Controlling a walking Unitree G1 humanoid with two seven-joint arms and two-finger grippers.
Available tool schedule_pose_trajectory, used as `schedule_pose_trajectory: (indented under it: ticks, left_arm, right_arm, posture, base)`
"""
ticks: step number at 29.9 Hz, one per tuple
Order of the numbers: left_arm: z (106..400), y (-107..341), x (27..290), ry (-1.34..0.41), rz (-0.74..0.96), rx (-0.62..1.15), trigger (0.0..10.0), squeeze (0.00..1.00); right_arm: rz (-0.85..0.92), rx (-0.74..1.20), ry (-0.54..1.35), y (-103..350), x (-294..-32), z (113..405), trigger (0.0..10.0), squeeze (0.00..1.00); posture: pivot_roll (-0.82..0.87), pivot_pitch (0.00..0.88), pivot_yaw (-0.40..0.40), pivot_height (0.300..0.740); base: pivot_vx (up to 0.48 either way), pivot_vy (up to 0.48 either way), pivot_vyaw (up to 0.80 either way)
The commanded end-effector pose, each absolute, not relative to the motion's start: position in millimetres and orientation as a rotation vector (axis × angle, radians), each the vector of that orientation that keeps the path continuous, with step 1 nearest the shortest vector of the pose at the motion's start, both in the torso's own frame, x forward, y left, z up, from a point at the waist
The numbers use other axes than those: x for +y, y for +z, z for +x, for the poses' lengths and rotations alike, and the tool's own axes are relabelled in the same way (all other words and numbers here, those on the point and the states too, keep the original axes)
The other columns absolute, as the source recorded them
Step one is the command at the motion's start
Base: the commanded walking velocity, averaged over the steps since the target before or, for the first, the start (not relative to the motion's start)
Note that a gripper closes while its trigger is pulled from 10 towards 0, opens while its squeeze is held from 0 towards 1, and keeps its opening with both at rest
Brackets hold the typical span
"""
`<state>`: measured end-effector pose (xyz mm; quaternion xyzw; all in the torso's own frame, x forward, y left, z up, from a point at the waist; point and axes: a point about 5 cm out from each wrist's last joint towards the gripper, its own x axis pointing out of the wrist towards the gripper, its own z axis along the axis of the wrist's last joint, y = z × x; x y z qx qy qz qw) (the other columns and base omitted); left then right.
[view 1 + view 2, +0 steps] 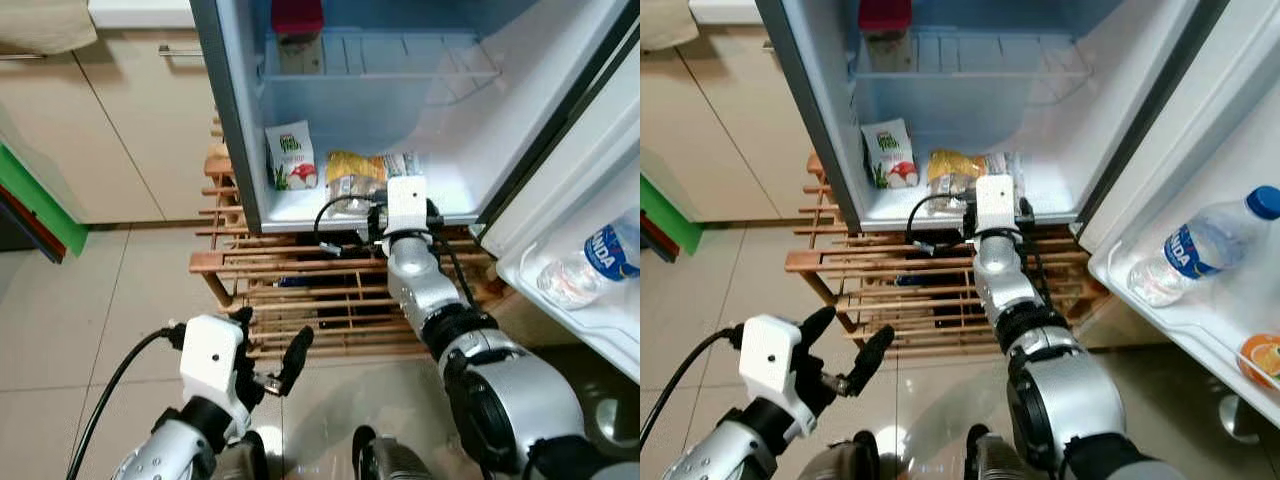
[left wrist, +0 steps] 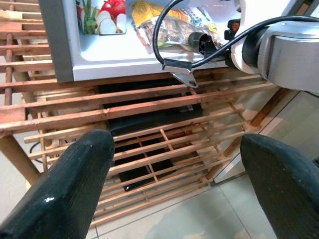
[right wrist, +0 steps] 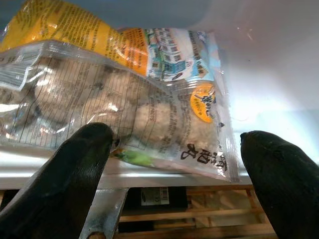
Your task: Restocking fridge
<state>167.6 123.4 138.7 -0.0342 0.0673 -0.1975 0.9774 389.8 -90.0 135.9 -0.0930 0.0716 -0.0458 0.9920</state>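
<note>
Right wrist view: food bag (image 3: 149, 109) label, right gripper (image 3: 174, 164) fingers apart, at fridge (image 1: 440, 190) floor.

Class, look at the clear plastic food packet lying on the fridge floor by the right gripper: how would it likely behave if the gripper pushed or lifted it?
The food packet looks like thin, crinkled film, so it would probably flop and sag if lifted by one end. Its glossy surface may slip between the right gripper fingers. Lying flat on the fridge floor, it would likely slide or bunch up, not roll.
</note>
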Motion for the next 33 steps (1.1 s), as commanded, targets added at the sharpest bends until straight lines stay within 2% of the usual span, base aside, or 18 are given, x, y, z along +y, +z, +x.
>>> schedule_pose_trajectory:
  ticks: [1,8,12,16,19,22,24,27,30,33]
  left_arm:
    - [164,139,123,-0.394,-0.059,0.148,10.0,0.00]
    - [158,138,124,-0.376,-0.062,0.165,10.0,0.00]
    - [157,137,122,-0.376,-0.066,0.172,10.0,0.00]
    - [161,137,118,-0.382,-0.070,0.159,10.0,0.00]
    - [173,139,116,-0.376,-0.074,0.126,10.0,0.00]
    - [183,139,113,-0.388,-0.067,0.101,10.0,0.00]
    - [204,145,110,-0.388,-0.056,0.044,10.0,0.00]
    - [214,149,111,-0.379,-0.045,0.015,10.0,0.00]
    - [221,157,120,-0.319,-0.026,-0.014,10.0,0.00]
    - [220,155,131,-0.288,-0.008,0.001,10.0,0.00]
  right_arm:
    - [-0.208,0.152,-0.069,137,-86,390,10.0,0.00]
    - [-0.449,0.084,-0.052,156,-93,400,10.0,0.00]
    - [-0.515,0.000,-0.071,174,-96,406,10.0,0.00]
    - [-0.507,-0.067,-0.090,191,-94,409,10.0,0.00]
    - [-0.388,-0.166,-0.103,212,-90,411,10.0,0.00]
    - [-0.321,-0.194,-0.093,210,-89,409,10.0,0.00]
    - [-0.248,-0.216,-0.044,187,-88,391,10.0,0.00]
    - [-0.227,-0.213,-0.033,178,-90,383,10.0,0.00]
    - [-0.126,-0.235,0.002,167,-108,343,10.0,0.00]
    - [-0.070,-0.228,0.027,160,-124,314,10.0,0.00]
  posture:
    - [0.07,0.275,-0.029,0.740]
    - [0.09,0.282,-0.044,0.740]
    - [0.08,0.283,-0.051,0.740]
    - [0.07,0.275,-0.058,0.740]
    - [0.04,0.263,-0.070,0.740]
    - [0.01,0.215,-0.082,0.740]
    - [-0.04,0.149,-0.074,0.740]
    - [-0.06,0.122,-0.070,0.740]
    - [-0.09,0.063,-0.041,0.740]
    - [-0.10,0.042,-0.023,0.740]
  base:
    - [0.000,0.000,0.00]
    - [0.000,0.000,0.00]
    - [0.000,0.000,0.00]
    - [0.000,0.000,0.00]
    - [0.000,0.000,0.00]
    - [0.000,0.000,0.00]
    - [0.000,0.000,0.00]
    - [0.000,0.000,0.00]
    - [0.000,0.000,0.00]
    - [0.000,0.000,0.00]
